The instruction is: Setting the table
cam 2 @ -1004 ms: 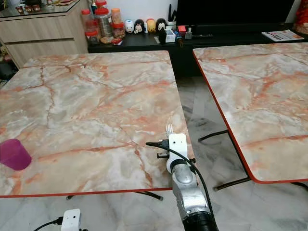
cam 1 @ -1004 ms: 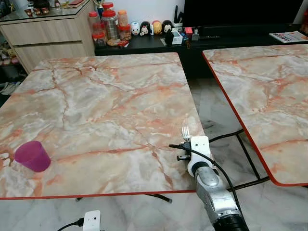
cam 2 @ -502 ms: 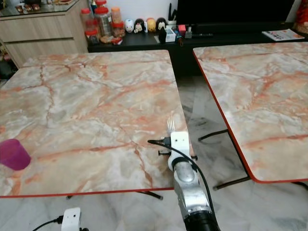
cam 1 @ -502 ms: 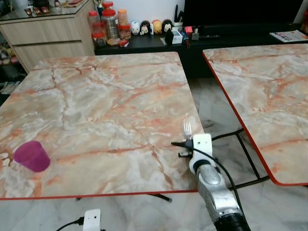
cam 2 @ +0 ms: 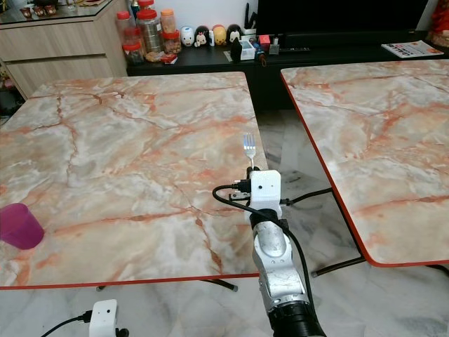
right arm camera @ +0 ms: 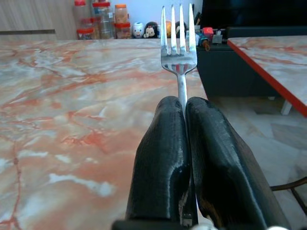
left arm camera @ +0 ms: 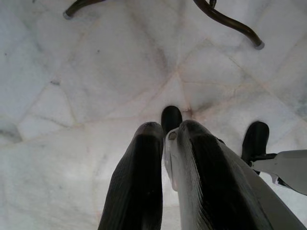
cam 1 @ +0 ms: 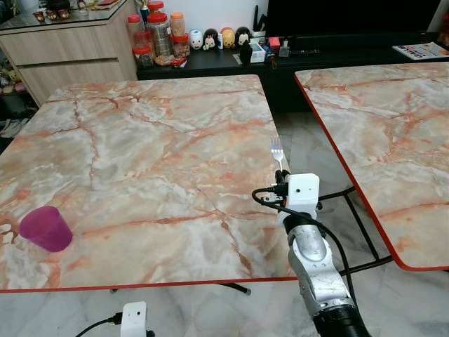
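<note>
My right gripper [right arm camera: 184,103] is shut on the handle of a silver fork [right arm camera: 178,57], tines pointing away over the marble table [cam 1: 154,140]. From the head, the fork [cam 1: 277,149] stands above the table's right edge, ahead of the white wrist box [cam 1: 303,194]. A purple cup [cam 1: 45,228] stands on the table at the near left. My left gripper [left arm camera: 168,132] hangs low over the tiled floor, its fingers holding nothing. The left wrist box [cam 1: 133,319] shows below the table's front edge.
A second marble table [cam 1: 393,133] stands to the right across a narrow gap of floor. Behind are a wooden cabinet [cam 1: 77,56], several jars [cam 1: 158,35] and a black TV bench [cam 1: 316,56]. Table legs [left arm camera: 230,21] cross the floor.
My right arm has moved up with the fork, which now stands higher over the table's right edge. The cup has not moved.
</note>
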Motion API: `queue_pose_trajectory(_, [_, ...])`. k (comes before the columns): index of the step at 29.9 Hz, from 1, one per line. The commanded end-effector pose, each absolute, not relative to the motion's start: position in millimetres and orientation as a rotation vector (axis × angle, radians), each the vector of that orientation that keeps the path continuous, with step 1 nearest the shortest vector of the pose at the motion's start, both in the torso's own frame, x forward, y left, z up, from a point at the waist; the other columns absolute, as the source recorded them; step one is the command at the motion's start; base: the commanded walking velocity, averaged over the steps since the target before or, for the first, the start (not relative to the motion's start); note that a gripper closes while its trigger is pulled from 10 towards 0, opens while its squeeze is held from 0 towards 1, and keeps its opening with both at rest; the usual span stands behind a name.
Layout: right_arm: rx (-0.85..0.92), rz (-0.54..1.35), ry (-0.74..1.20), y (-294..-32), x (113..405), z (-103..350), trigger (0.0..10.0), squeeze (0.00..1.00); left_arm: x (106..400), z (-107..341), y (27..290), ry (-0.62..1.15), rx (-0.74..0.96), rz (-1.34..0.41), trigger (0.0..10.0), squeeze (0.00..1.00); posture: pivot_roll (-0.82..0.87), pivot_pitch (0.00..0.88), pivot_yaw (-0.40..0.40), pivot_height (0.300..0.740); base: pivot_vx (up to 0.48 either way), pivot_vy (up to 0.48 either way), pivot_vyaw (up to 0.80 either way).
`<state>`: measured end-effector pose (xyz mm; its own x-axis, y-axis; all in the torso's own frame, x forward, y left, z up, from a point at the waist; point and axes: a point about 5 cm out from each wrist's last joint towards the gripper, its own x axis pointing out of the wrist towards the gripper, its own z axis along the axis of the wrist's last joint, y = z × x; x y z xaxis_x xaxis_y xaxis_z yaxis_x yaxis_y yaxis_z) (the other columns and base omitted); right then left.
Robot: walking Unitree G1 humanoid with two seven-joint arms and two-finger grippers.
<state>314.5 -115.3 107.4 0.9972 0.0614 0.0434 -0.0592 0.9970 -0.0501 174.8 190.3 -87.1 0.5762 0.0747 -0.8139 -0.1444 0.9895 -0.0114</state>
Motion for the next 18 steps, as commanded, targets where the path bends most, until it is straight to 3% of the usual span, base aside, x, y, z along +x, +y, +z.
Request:
queue_pose_trajectory(1, [-0.048,0.064,-0.056,-114.1,316.1,109.5,10.0,0.00,173.9,-87.1,193.2,0.951,-0.052,0.128,10.0,0.00,-0.02,0.041,0.056,0.740,0.000,-0.409,0.00])
queue_pose_trajectory(18, [-0.064,0.074,-0.096,-119.9,320.2,113.5,10.0,0.00,173.1,-87.7,190.7,0.950,-0.060,0.134,10.0,0.00,-0.03,0.048,0.049,0.740,0.000,-0.479,0.00])
